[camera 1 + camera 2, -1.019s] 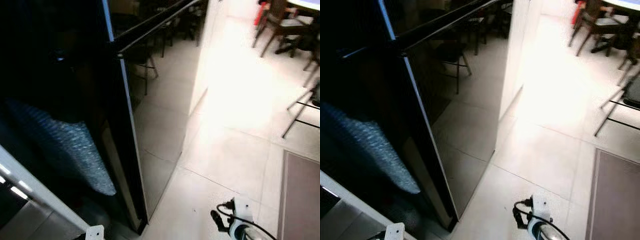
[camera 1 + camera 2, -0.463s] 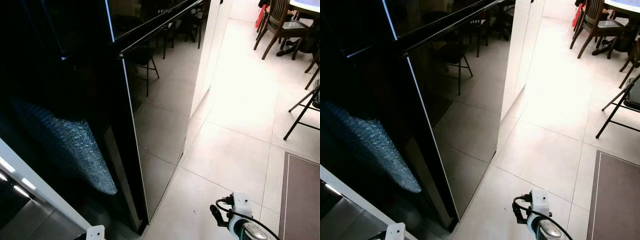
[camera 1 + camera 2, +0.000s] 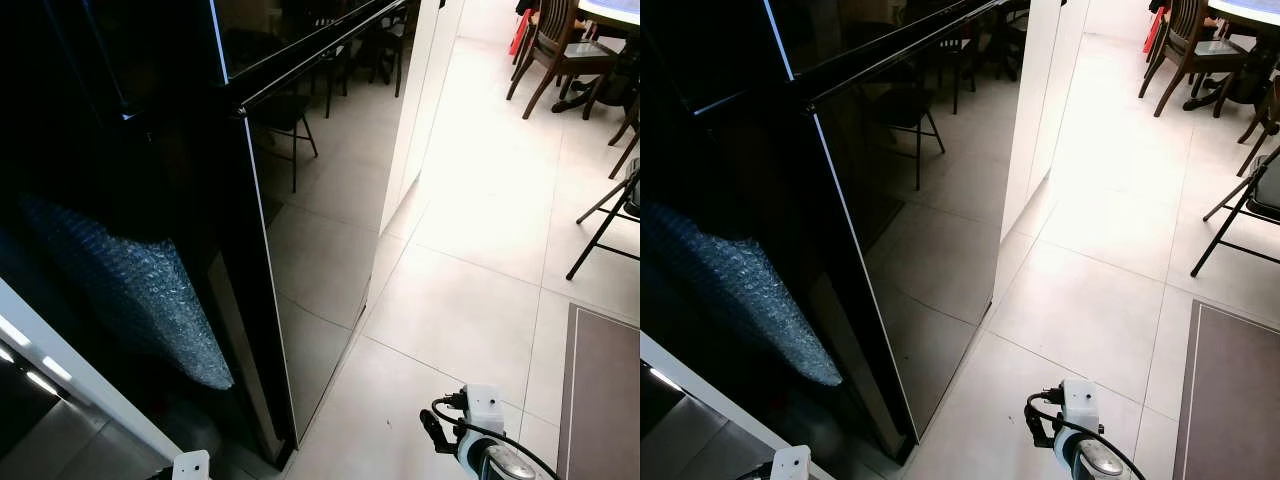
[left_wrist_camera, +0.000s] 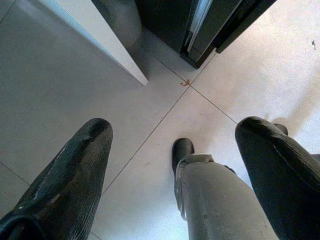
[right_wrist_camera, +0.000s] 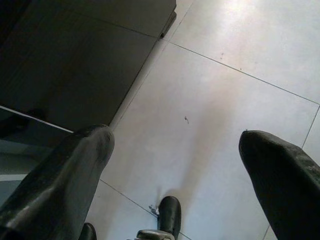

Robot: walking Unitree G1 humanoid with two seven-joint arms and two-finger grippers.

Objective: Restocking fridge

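Glossy pale floor tiles (image 3: 470,300), black mirror-smooth fridge (image 3: 310,230); both grippers' jaws released, hanging.

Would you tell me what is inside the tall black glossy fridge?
The tall black glossy fridge shows nothing inside; its shut door only reflects chairs and floor tiles, hiding the contents.

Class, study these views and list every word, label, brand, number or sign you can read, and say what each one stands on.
None can be read. The black fridge has glossy doors that carry only reflections of chairs and floor tiles. The bubble wrap, the tiled floor and the brown mat bear no print. The open left gripper and open right gripper show no markings.
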